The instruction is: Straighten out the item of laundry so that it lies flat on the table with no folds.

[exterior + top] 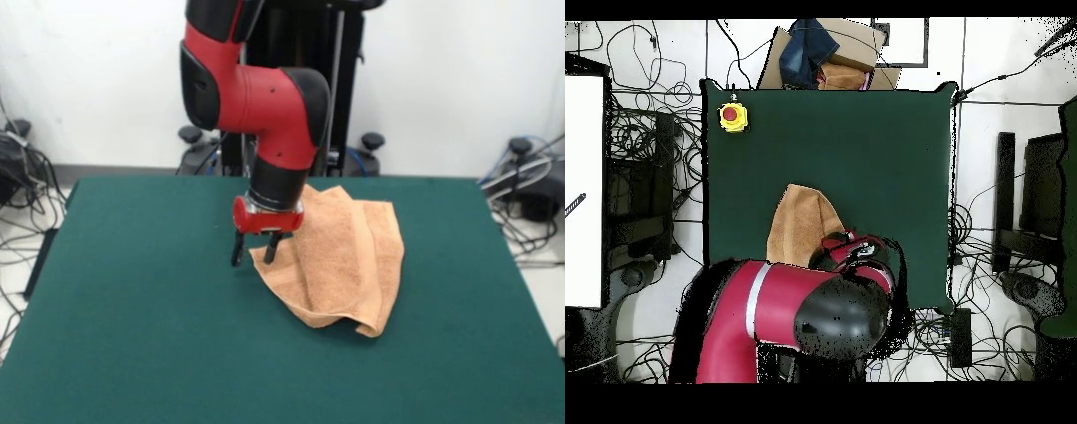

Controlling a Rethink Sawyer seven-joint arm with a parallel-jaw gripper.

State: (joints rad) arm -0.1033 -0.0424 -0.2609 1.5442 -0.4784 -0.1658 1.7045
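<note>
Claw (255, 250) fingers apart at left edge of folded towel (340, 256) on green table (132, 336)

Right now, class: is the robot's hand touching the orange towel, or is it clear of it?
Cannot tell. In the front view one finger of the hand overlaps the corner of the towel, but contact is not plain. In the overhead view the arm hides that spot.

Counter: you see a large rectangular counter (132, 336) with a dark green matte top.
Towel: a peach-orange terry towel (340, 261) lies on the counter, toward its far side in the front view, roughly central from side to side. It is folded over itself in long ridges, not flat.
Button box: in the overhead view you find a small yellow box with a red button (733, 116) on one corner of the counter, well apart from the towel.
</note>
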